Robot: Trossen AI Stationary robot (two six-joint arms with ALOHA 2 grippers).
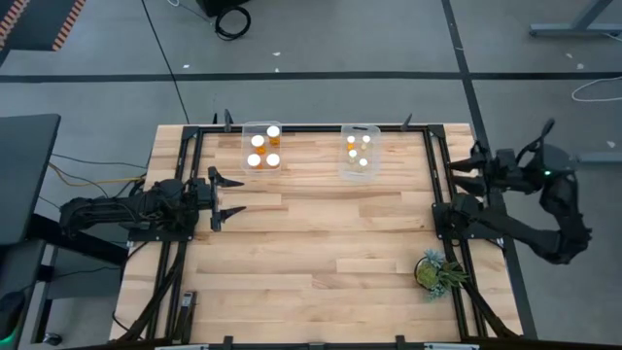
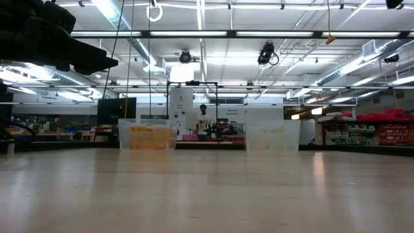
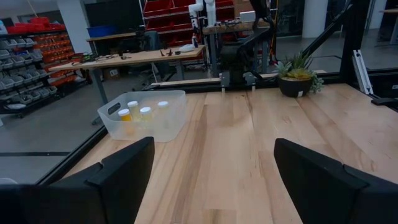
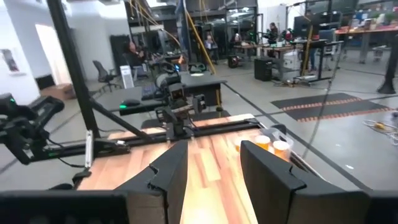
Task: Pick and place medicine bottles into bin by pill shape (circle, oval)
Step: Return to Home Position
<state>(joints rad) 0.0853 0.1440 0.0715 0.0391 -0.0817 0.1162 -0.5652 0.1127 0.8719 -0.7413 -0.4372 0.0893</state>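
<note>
Several amber medicine bottles with white caps stand upright in the left clear tub (image 1: 262, 148). Several more stand in the right clear tub (image 1: 358, 152). Both tubs rest on the table's far side and also show in the low view (image 2: 147, 136) (image 2: 272, 136). One tub with bottles shows in the left wrist view (image 3: 146, 118), and bottles show in the right wrist view (image 4: 273, 144). My left gripper (image 1: 236, 195) (image 3: 214, 162) is open and empty at the table's left side, short of the left tub. My right gripper (image 1: 463, 163) (image 4: 214, 168) is open and empty at the table's right edge.
A small green potted plant (image 1: 437, 272) (image 3: 297, 78) stands near the table's right near corner. A black frame rail (image 1: 311, 126) runs round the tabletop. Bare wood (image 1: 321, 243) lies between the two arms. A person stands far off in the room (image 2: 203, 116).
</note>
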